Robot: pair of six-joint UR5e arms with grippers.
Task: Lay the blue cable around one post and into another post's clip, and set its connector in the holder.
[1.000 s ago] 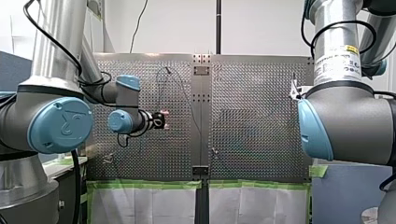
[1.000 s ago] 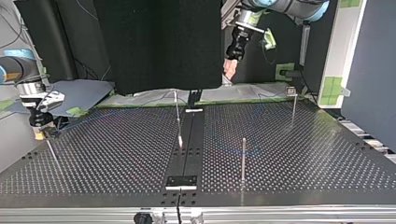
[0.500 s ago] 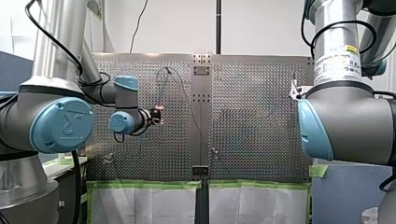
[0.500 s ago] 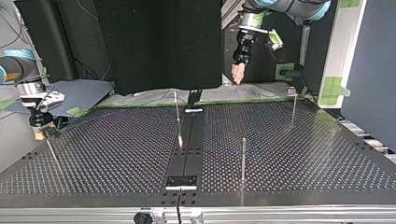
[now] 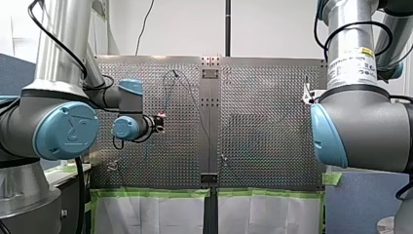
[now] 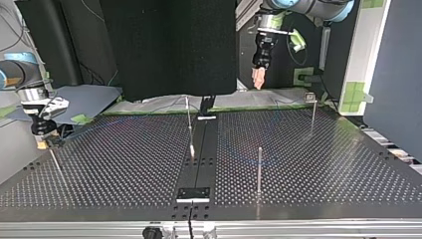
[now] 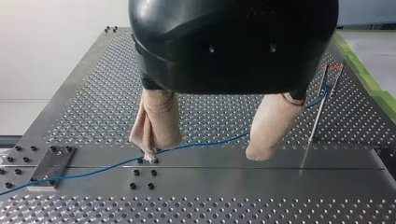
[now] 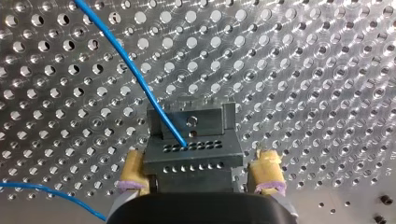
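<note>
Our left gripper (image 7: 203, 155) hangs with pads (image 7: 156, 121) spread above the blue cable (image 7: 210, 142). The cable lies on the table (image 7: 233, 200) along the pad-to-pad line, not across it. Our right gripper (image 8: 200, 171) is open, its pads either side of the holder (image 8: 191, 156).

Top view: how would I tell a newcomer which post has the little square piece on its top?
Start at the dark strip running down the middle of the table and move to the half at the top view's right. The post stands near that half's far edge. Unlike the bare post nearer the camera, its top carries a small pale square piece.
</note>
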